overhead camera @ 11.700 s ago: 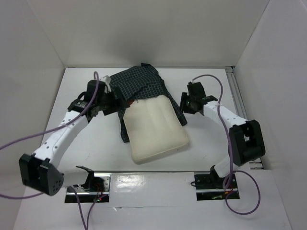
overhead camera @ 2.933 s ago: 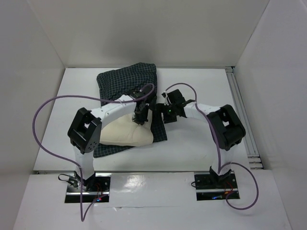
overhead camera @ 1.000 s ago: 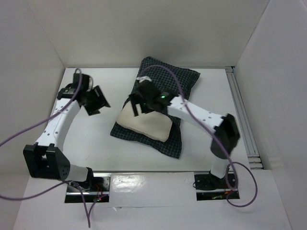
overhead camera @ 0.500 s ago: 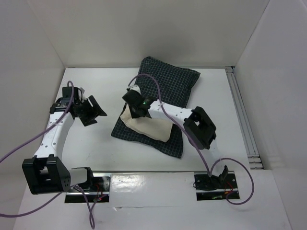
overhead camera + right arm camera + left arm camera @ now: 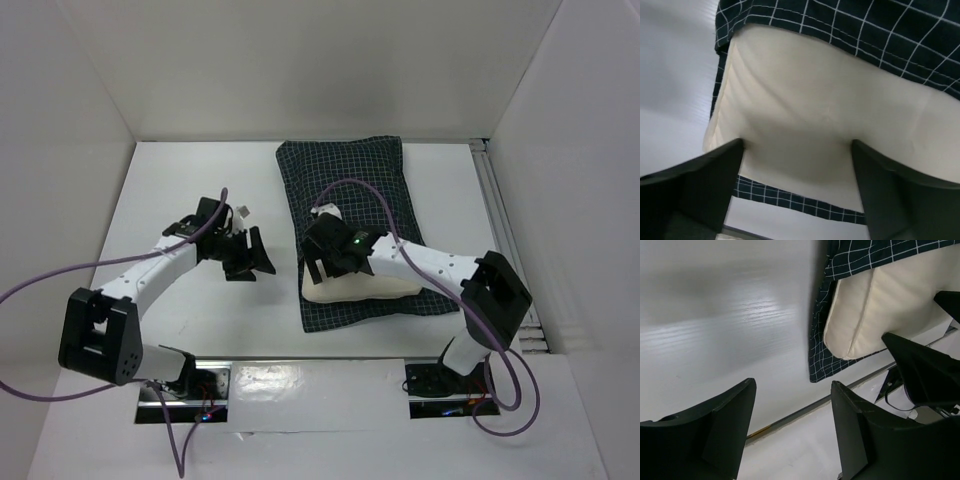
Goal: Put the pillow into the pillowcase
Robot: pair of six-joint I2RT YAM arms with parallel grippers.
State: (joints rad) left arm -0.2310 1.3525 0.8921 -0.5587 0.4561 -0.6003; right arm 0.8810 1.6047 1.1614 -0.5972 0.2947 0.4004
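Note:
The navy checked pillowcase (image 5: 350, 175) lies lengthwise on the table, its open mouth toward the arms. The cream pillow (image 5: 362, 290) is mostly inside, and only its near end sticks out. My right gripper (image 5: 325, 265) is at that exposed end. In the right wrist view its jaws (image 5: 797, 144) stand wide, with the tips pressed against the pillow (image 5: 815, 115) below the pillowcase's hem (image 5: 865, 30). My left gripper (image 5: 255, 258) hovers open over bare table left of the mouth, holding nothing (image 5: 792, 385). From there the pillow (image 5: 875, 310) and pillowcase (image 5: 870, 255) show at upper right.
White walls enclose the table on three sides. A metal strip (image 5: 300, 358) runs along the near edge by the arm bases. An aluminium rail (image 5: 500, 220) lines the right side. Purple cables (image 5: 60, 275) loop from both arms.
The pillowcase now lies straight with more of the pillow covered. My right gripper has shifted to the pillow's near end. My left gripper has moved toward the near edge.

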